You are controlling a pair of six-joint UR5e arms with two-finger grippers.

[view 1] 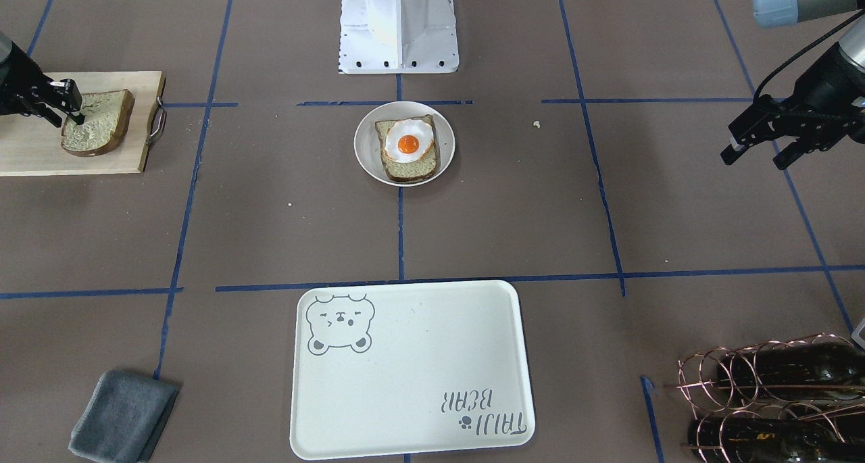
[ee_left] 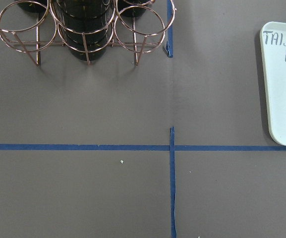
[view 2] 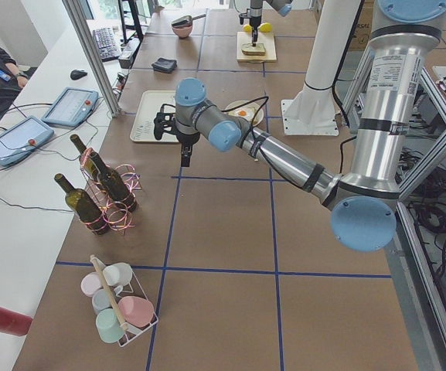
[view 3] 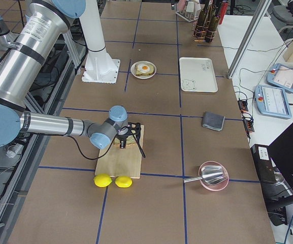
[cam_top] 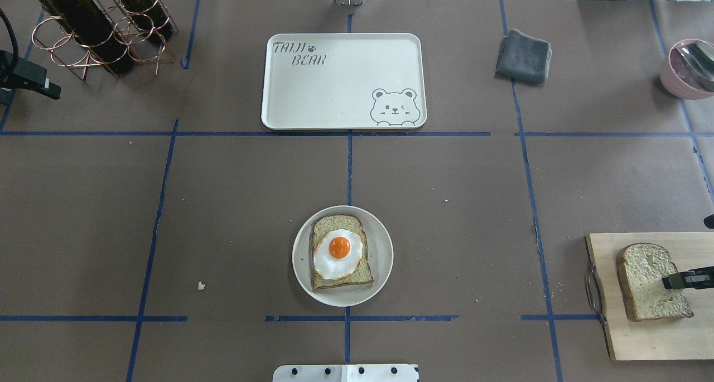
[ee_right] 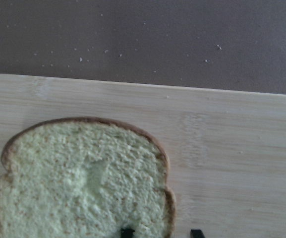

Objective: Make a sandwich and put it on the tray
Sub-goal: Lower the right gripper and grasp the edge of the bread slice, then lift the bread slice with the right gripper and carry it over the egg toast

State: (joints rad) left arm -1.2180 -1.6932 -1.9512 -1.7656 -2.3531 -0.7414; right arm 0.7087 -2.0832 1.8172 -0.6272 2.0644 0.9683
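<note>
Wooden board [cam_top: 641, 337] with metal handle [cam_top: 591, 293] lies under right gripper [view 1: 67, 116]. Round white plate [cam_top: 382, 270] sits well off to its left. Two lemons [view 3: 113, 181] lie just past the board's end. Grey cloth [cam_top: 523, 56] and pink bowl [cam_top: 675, 81] are far ahead. Copper bottle rack [cam_top: 83, 42] stands near left gripper [view 1: 751, 162].

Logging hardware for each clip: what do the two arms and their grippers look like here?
The left arm and the right arm look alike: silver tubes with pale blue caps on the joints. A black cable runs along each near the wrist. The left gripper and the right gripper are both black and angular, each with two slim fingers. No markings can be read.
</note>
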